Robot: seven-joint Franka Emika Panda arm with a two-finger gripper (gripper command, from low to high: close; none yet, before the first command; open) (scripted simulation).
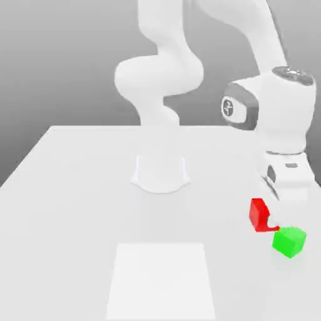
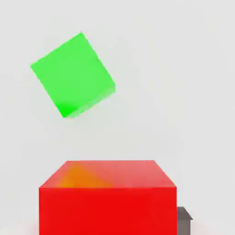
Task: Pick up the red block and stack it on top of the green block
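Going by the exterior view, L to R: first comes the pale table (image 1: pixel 56 213), then the arm's base (image 1: pixel 160 175), and nearer the camera a white flat patch (image 1: pixel 161 282), purpose unclear to me. Next, toward the right, is the red block (image 1: pixel 256 215), which is in the gripper (image 1: pixel 271 220). The jaws are drawn in on the block, one at each side, so I judge it is a real grip, not only a touch. In the hand view it looks much bigger than the green block (image 2: pixel 73 75), prob. because it is held up near the camera. Furthest right is the green block, on the table, just beside the held one and turned at an angle to it. It is left free, I think, bc it must serve as base for the stack. Next move, IMO: bring red over green, align, then lower; if off-centre, it may tip.

Hard to see: the pale fingers melt into the bg and cover part of red in the ext. view. In the hand view red is cut off by the frame edge, w/ a dark grey piece (image 2: pixel 183 222) beside it, maybe a fingertip. The exact gap under red I can't tell.
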